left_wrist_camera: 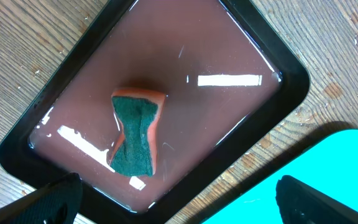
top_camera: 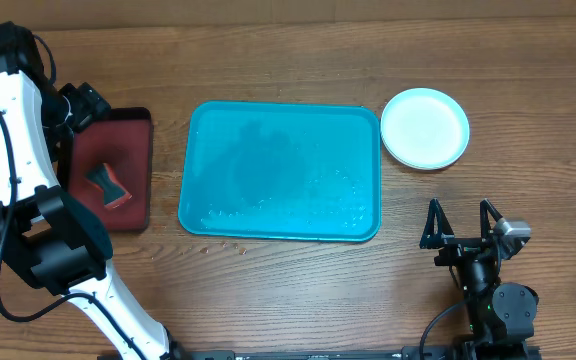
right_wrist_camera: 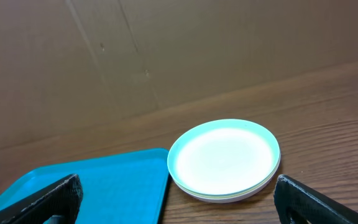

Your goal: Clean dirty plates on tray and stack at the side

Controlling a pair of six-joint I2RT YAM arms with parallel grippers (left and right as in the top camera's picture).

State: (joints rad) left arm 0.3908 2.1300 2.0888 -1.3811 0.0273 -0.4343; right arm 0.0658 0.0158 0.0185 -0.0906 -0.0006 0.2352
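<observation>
At mid-table the tray (top_camera: pixel 283 172) lies lengthwise left-right, plates (top_camera: pixel 425 128) stacked near its right end; both jaws stand open.

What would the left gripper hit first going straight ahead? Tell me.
Likely the green-and-orange sponge in the dark red black-rimmed plastic tray, or its wet floor; depth is unclear.

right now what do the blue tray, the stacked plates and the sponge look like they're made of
The blue tray: likely plastic, smooth turquoise with a wet sheen.
The stacked plates: probably plastic, with a glossy pale surface and thin rims.
The sponge: seemingly soft foam, an orange body with a rough dark green scouring face.
</observation>
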